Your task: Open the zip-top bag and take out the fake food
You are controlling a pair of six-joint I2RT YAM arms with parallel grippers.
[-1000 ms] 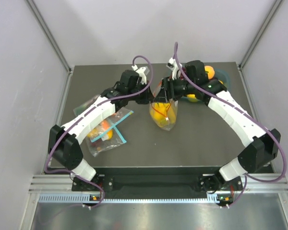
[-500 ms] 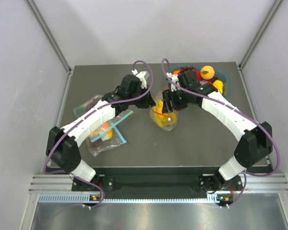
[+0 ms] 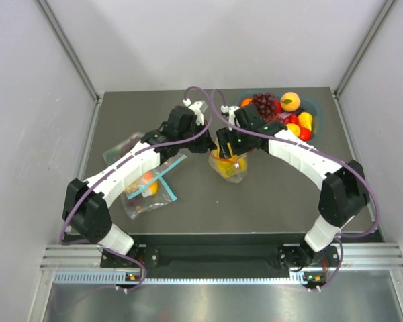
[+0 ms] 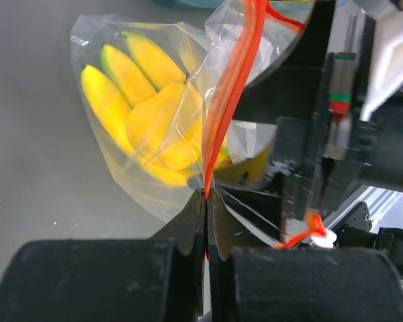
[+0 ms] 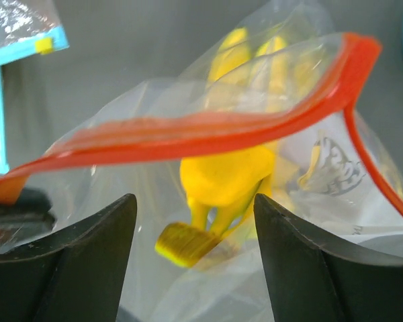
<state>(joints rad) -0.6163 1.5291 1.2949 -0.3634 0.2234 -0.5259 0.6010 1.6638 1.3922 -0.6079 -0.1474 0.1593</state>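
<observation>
- Top external: lowered the right arm (image 3: 302, 157) toward the table, holding the zip-top bag (image 3: 230, 168) in place.
- Clenched on its red-orange zip strip (image 4: 228, 100) with left fingers (image 4: 181, 268).
- Spread wide with right fingers (image 5: 74, 248), grasping nothing (mouth gaping); likely set to close on the zip strip.

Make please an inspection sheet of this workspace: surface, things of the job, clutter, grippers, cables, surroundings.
Surface: dark grey table, matte.
Job's things: zip-top bag mid-table between the arms, its red-orange strip parted; banana bunch inside it.
Clutter: blue-strip bags at the left, partly under the left arm; bowl of fruits at the far right.
Grippers: left gripper shut on the bag's strip; right gripper open at the bag's mouth.
Cables: purple cables loop over both wrists; no snag seen.
Surroundings: pale walls; metal rail at the near edge.
</observation>
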